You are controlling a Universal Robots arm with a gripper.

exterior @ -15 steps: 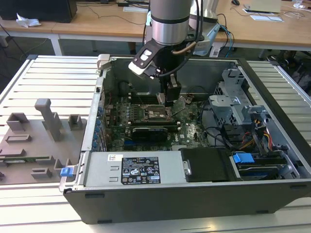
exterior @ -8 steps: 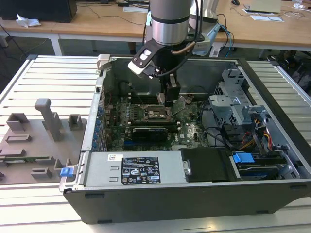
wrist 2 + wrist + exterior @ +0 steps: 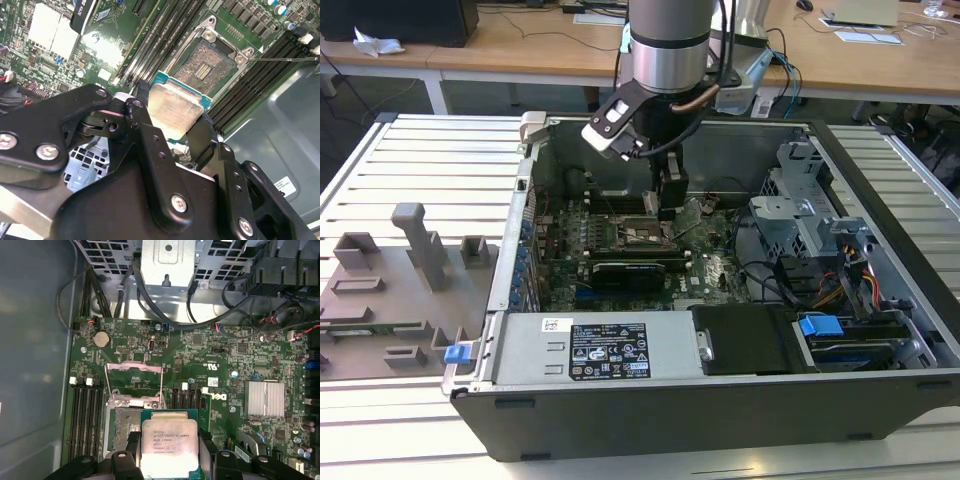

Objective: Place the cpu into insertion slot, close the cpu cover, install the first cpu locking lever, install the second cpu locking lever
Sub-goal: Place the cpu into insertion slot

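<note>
My gripper (image 3: 172, 111) is shut on the cpu (image 3: 176, 106), a flat square chip with a pale silver top and a teal edge, held by two opposite sides. The cpu (image 3: 167, 446) hovers just above the green motherboard, partly overlapping one side of the insertion slot (image 3: 123, 432). The slot's dark centre with gold contacts (image 3: 206, 64) lies bare inside its silvery rim. The cpu cover (image 3: 135, 385), a thin metal frame with a window, stands swung open at the slot's far end. In the exterior view the gripper (image 3: 667, 210) hangs over the slot (image 3: 642, 236) inside the computer case.
Black memory slots (image 3: 86, 415) flank the slot on both sides. A thin metal lever (image 3: 285, 59) sticks out beside the socket. A finned heatsink (image 3: 265, 399), a black card (image 3: 632, 270), drive cages (image 3: 798, 215) and cables (image 3: 100, 295) crowd the case. Grey fixtures (image 3: 420, 240) stand outside it.
</note>
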